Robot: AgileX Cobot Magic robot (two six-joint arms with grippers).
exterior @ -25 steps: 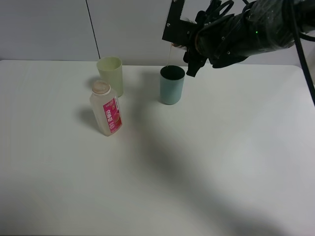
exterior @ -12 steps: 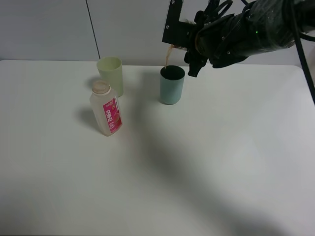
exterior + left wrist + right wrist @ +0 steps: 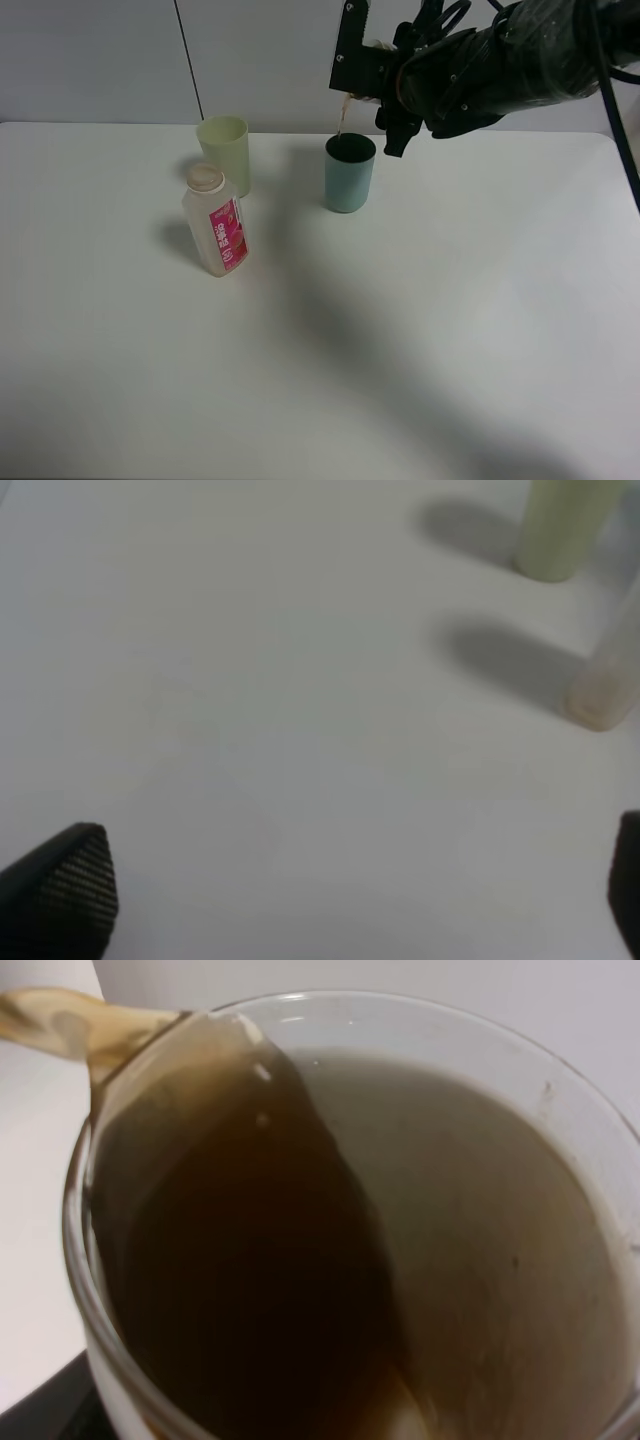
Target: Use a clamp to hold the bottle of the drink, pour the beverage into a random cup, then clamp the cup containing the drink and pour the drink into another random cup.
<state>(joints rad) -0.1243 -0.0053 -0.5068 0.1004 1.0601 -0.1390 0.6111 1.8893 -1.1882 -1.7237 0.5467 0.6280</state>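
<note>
My right gripper [image 3: 368, 85] is shut on the cup containing the drink [image 3: 500, 1190], holding it tilted high over the teal cup [image 3: 349, 175]. The brown beverage [image 3: 250, 1290] runs over the rim, and a thin stream [image 3: 340, 118] drops into the teal cup. The bottle [image 3: 215, 222], clear with a pink-red label and an open mouth, stands upright at the left; its base [image 3: 603, 685] shows in the left wrist view. My left gripper [image 3: 345, 900] hangs open over bare table, apart from the bottle, and does not show in the exterior high view.
A pale yellow-green cup [image 3: 225, 152] stands just behind the bottle, and shows as well in the left wrist view [image 3: 556, 528]. The white table [image 3: 420, 330] ends at a grey wall behind the cups.
The held cup has kept the same tilt. The pour has grown from a faint trickle into a plain brown stream. The left arm, the bottle and the standing cups have not moved.
</note>
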